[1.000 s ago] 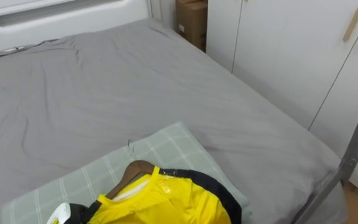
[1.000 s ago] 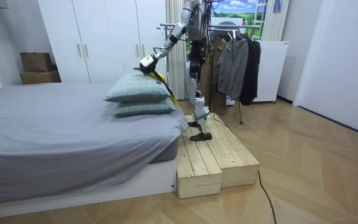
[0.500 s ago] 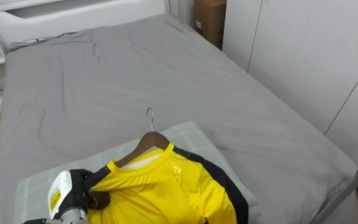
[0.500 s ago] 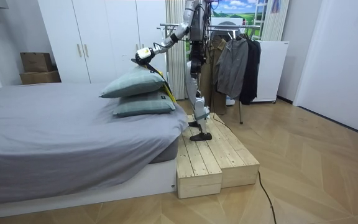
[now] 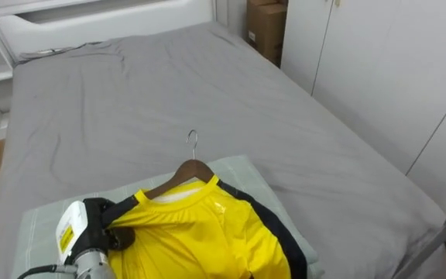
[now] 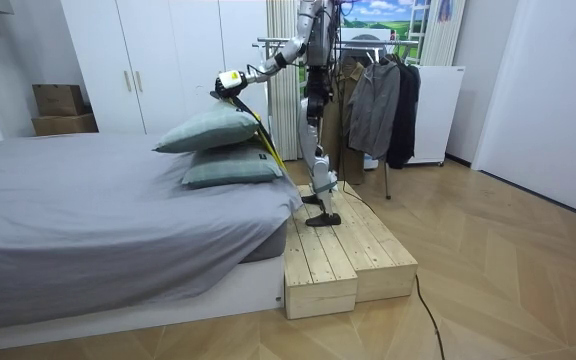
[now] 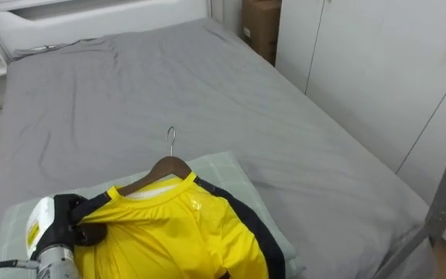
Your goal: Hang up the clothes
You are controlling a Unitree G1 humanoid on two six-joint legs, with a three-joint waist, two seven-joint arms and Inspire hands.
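The left hand enters from the lower left of the eye views, its dark fingers curled tight on the shoulder of the yellow shirt. Whether they also clasp the wood beneath the cloth cannot be told. The shirt is dressed on a wooden hanger, of which the neck and one sloping arm are exposed. The other arm is covered by the fabric, and the end nearest the hand is hidden in the grasp. The metal hook stands upright above the collar. The shirt's hem and dark side trim are cut off by the lower edge of both eye views. Below the shirt lies a pale green checked pillow on the grey bed; contact between shirt and pillow cannot be confirmed. A white wardrobe and a cardboard box stand beyond the bed's far side. The room view supplies what the eye views lack — the robot stands on a wooden platform just beside the bed, the arm stretched out over two stacked pillows, the upper one tilted. There the shirt reads as a narrow yellow strip hanging beside the pillows, and a clothes rack with dark garments stands behind the robot.
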